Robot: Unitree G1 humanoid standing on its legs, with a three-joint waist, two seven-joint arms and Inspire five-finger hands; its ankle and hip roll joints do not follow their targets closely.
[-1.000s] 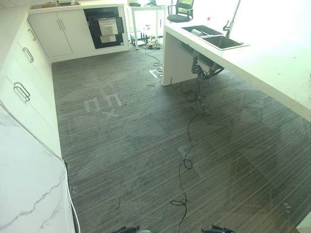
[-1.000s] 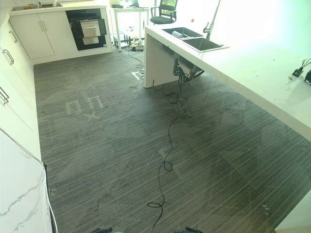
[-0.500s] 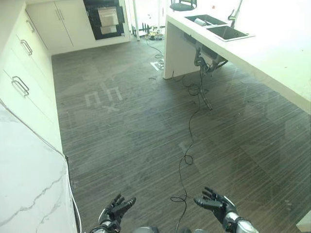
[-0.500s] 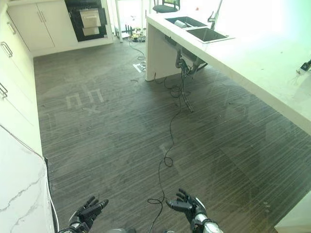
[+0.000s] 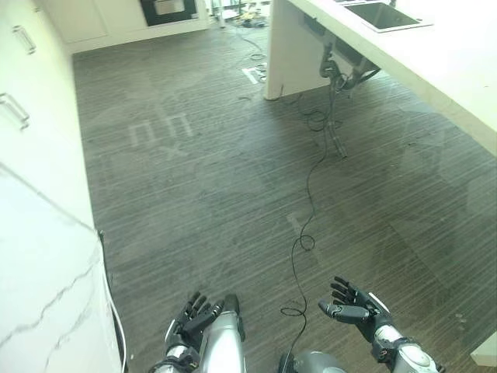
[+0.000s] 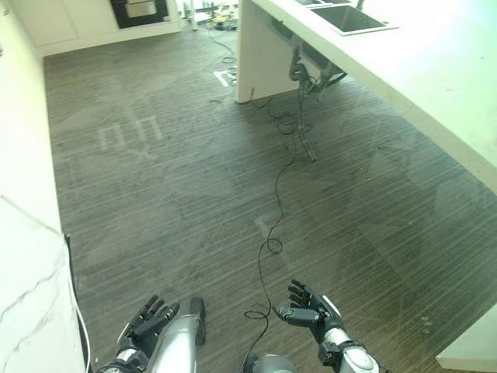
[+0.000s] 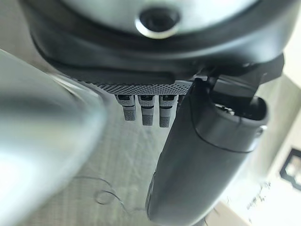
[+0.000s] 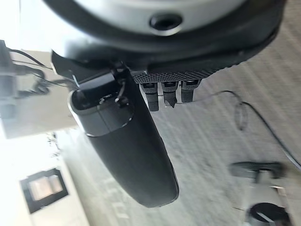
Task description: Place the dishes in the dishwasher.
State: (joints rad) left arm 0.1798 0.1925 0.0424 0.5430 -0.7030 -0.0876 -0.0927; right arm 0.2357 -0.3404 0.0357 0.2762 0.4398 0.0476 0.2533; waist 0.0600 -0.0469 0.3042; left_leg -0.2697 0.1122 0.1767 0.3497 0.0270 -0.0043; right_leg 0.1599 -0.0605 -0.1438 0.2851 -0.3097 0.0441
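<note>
Dark striped wood-look floor [image 5: 217, 194] ahead | your left robot hand [image 5: 192, 317] and right robot hand [image 5: 353, 309] spread, empty | no dishes handled; task unstarted.

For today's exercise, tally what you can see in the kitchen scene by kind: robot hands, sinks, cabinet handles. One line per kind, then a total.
Robot hands: 2, the left hand and the right hand, both open and empty.
Sinks: 1, the sink in the white counter.
Cabinet handles: 2, upper handle and lower handle.
Total: 5
</note>
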